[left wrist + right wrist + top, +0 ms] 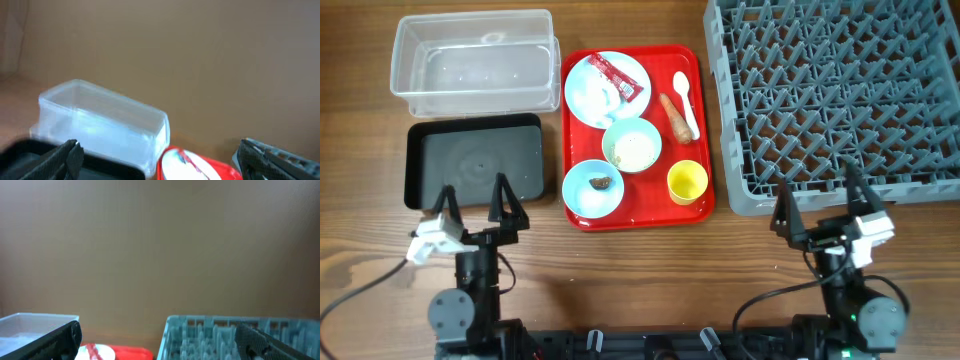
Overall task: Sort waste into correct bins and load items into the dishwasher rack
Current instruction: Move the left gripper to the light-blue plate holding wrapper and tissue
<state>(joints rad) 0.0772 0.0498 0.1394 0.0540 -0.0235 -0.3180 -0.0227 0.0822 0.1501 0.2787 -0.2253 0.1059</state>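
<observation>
Our left gripper [473, 195] and right gripper [817, 190] hang at the near edge, both spread wide and empty. The red snack wrapper [620, 80] lies mid-worktop on the light blue round plate [586, 98], seemingly loose; we should pinch one end lightly, sparing the plate.
</observation>
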